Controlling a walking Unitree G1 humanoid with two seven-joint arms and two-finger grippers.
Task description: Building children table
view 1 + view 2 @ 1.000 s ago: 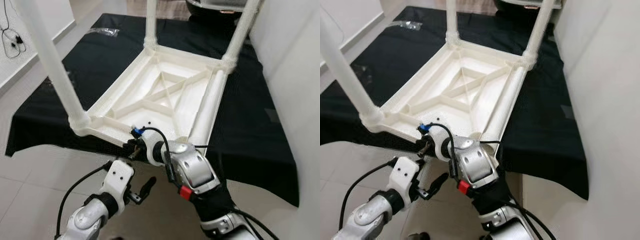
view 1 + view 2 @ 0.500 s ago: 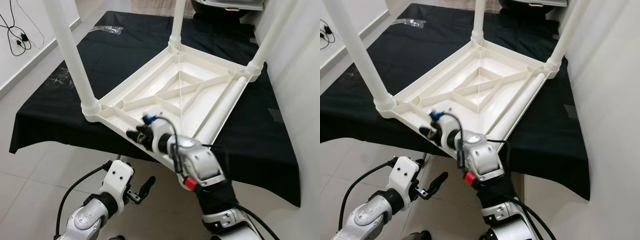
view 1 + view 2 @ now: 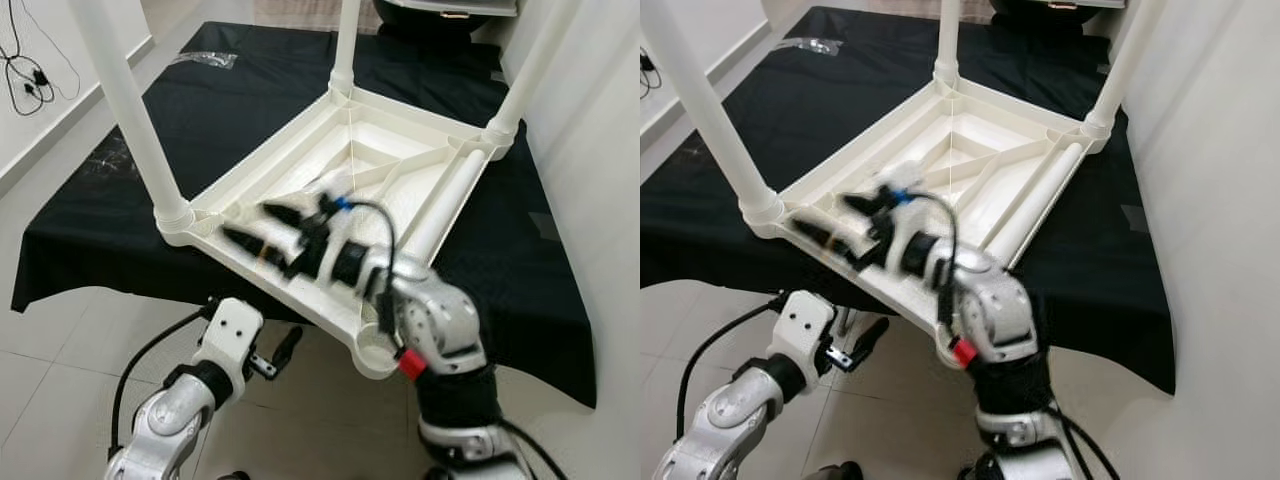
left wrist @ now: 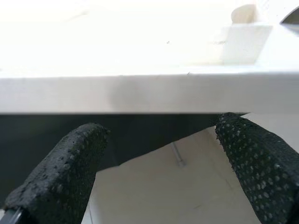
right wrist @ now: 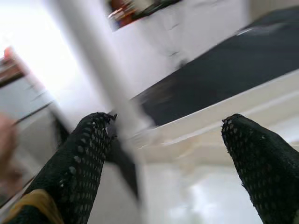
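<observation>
Table: the white plastic table [image 3: 380,180] lies upside down on a black cloth [image 3: 200,110], its ribbed underside facing up, the near corner hanging past the cloth's near edge.
Legs: three legs stand upright in their sockets — near-left leg [image 3: 125,100], far-left leg [image 3: 345,45], far-right leg [image 3: 530,65].
Loose leg: a fourth leg [image 3: 445,205] lies flat inside the frame along the right rail, not fitted.
Empty socket: the near corner socket [image 3: 372,352] is open, just beside the right arm's wrist.
Right gripper: the right gripper [image 3: 258,228] hangs over the near-left part of the underside, fingers [image 5: 86,154] spread apart and holding nothing; it is blurred in the head views.
Left gripper: the left gripper [image 3: 282,350] sits low, below the near rim; its wrist view looks up at the rim [image 4: 140,93], pads [image 4: 60,172] wide apart, empty.
Step in hand: probably fetching the loose leg for the last socket — a judgement, not a thing seen.
Doing it well: the right gripper should cross to the right rail and close on the loose leg near its middle so it lifts level; then stand it straight over the near socket and press down squarely. The left gripper could steady the near rim, since the overhanging corner may tip under a push.
</observation>
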